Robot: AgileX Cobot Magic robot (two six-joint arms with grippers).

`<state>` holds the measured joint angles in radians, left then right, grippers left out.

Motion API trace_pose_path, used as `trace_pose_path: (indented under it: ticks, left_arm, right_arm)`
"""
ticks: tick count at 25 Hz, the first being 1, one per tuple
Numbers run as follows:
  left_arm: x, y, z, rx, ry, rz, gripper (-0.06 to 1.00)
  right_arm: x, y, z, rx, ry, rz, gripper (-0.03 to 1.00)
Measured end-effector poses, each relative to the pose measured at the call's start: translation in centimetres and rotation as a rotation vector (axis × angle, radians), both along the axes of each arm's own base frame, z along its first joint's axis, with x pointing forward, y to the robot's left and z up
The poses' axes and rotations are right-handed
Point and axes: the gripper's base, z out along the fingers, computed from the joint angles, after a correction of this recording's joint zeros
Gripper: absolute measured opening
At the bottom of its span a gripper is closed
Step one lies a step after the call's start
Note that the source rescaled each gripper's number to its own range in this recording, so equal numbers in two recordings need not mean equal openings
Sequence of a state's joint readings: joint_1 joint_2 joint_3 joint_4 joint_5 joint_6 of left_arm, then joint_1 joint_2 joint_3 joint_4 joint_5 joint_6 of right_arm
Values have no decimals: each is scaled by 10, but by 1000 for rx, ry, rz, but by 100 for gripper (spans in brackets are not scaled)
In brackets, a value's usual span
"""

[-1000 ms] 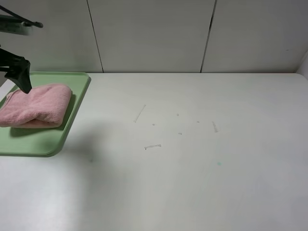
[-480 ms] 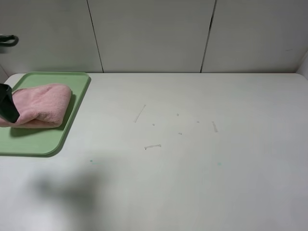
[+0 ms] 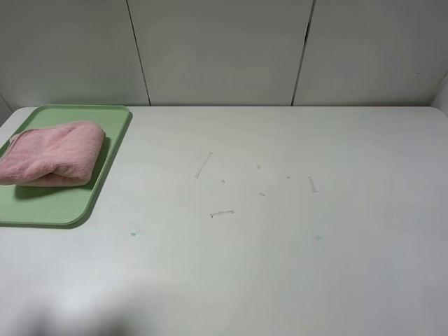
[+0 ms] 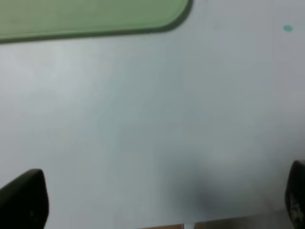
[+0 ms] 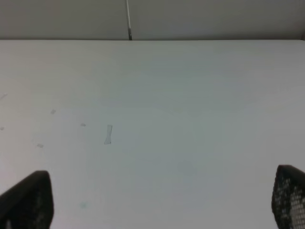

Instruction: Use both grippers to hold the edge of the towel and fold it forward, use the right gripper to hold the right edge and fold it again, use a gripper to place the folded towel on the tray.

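Observation:
The folded pink towel (image 3: 52,154) lies on the green tray (image 3: 70,206) at the far left of the table in the exterior high view. Neither gripper shows in that view. In the left wrist view my left gripper (image 4: 157,200) is open and empty over bare table, its fingertips (image 4: 26,198) wide apart, with the tray's edge (image 4: 90,16) beyond. In the right wrist view my right gripper (image 5: 162,200) is open and empty above the white table, fingertips (image 5: 28,198) wide apart.
The white table (image 3: 280,231) carries small scuff marks (image 3: 222,213) near its middle and teal specks (image 3: 133,234). A panelled wall (image 3: 224,49) stands behind the table.
The left gripper, beside the towel on the tray one second ago, has pulled back off the left edge and left the exterior view. The towel stays on the tray.

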<state>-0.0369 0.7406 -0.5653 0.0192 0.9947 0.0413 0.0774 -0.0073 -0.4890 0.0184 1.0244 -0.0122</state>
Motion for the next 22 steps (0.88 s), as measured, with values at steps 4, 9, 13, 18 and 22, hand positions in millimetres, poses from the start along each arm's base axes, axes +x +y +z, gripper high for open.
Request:
trace_pose_path:
  ticks: [4,9,13,18,22]
  left_arm:
    - [-30,-1,-2,-36,-88,6,100]
    - [-49,-2,0,-65,-163,24,100]
    - [-59,-7,3,-132,-230,18,100]
    - [-73,-7,6,-148,-330,10,100]
    - [-85,-7,8,-154,-416,3,100]
  right_arm:
    - [0,0,0,0,0,0,100]
    - [0,0,0,0,0,0,100]
    - [0,0,0,0,0,0,100]
    - [0,0,0,0,0,0,100]
    - [0,0,0,0,0,0,100]
